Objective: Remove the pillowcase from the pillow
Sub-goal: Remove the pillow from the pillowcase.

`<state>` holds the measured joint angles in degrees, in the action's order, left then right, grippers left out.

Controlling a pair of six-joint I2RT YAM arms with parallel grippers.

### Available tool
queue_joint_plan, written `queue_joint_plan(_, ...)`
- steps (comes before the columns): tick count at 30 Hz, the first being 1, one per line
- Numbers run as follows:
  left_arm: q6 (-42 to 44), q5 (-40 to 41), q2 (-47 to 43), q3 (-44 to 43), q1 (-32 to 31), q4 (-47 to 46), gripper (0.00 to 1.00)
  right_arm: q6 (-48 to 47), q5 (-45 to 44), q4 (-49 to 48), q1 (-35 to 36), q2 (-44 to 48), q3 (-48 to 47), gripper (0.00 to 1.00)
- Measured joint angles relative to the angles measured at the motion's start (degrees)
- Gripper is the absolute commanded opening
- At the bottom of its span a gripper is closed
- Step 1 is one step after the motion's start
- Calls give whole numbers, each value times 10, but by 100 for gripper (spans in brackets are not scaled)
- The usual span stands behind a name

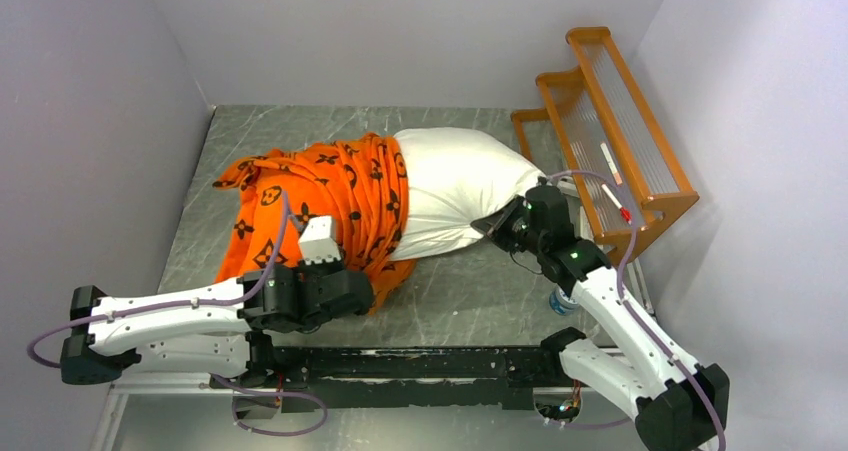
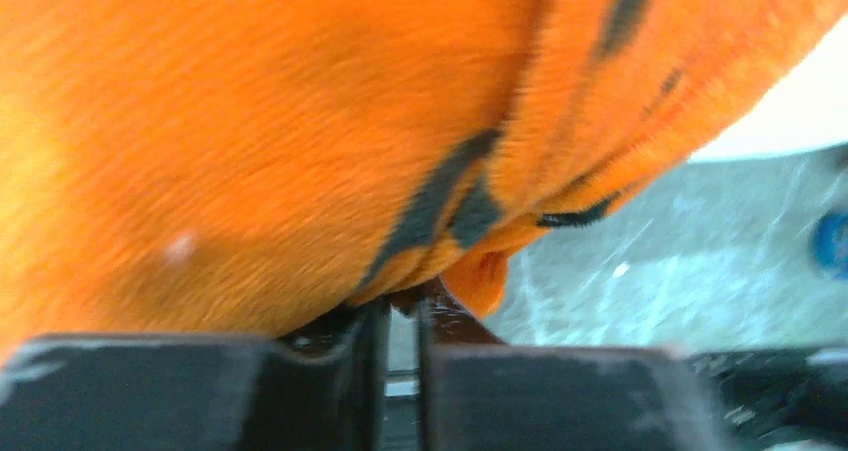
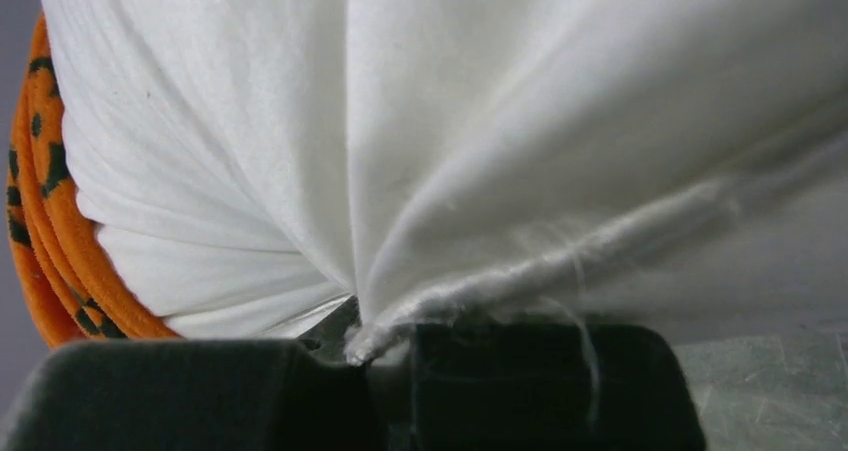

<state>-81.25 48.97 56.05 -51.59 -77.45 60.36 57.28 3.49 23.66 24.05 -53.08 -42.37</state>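
The orange pillowcase (image 1: 310, 206) with dark brown motifs covers the left half of the white pillow (image 1: 455, 186), which sticks out bare to the right. My left gripper (image 1: 345, 276) is shut on the pillowcase's near hem; in the left wrist view the orange fabric (image 2: 300, 141) fills the frame and its edge is pinched between my jaws (image 2: 402, 306). My right gripper (image 1: 500, 221) is shut on the pillow's near right corner; in the right wrist view the white cloth (image 3: 450, 121) gathers into my jaws (image 3: 385, 341), with the pillowcase rim (image 3: 45, 201) at the left.
An orange wooden rack (image 1: 610, 131) with clear slats stands at the back right, close behind my right arm. A small blue object (image 1: 562, 301) lies on the grey table (image 1: 470, 291) by the right arm. Walls close in on the left and back.
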Motion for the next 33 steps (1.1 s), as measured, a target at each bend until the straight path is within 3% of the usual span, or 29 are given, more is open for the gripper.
queue_joint_plan(3, 111, -19, 1, -6, 1, -25, 52, 3, 14, -15, -9, 24, 36, 0)
queue_joint_plan(14, 336, -115, 26, -110, 3, -115, 87, 19, 41, 9, -24, 88, 117, 0)
queue_joint_plan(21, 363, -102, 126, -200, 20, -123, 89, 19, 44, 24, -25, 88, 120, 0)
queue_joint_plan(23, 359, -93, 167, -216, 42, -111, 85, 19, 46, 25, -26, 85, 119, 0)
queue_joint_plan(25, 359, -95, 196, -212, 74, -105, 73, 19, 47, 26, -26, 83, 118, 0)
queue_joint_plan(27, 368, -113, 204, -192, 114, -113, 51, 19, 49, 25, -26, 84, 117, 0)
queue_joint_plan(30, 380, -139, 187, -166, 176, -120, 10, 19, 55, 23, -26, 87, 117, 0)
queue_joint_plan(33, 384, -152, 150, -153, 209, -116, 5, 19, 57, 21, -26, 89, 116, 0)
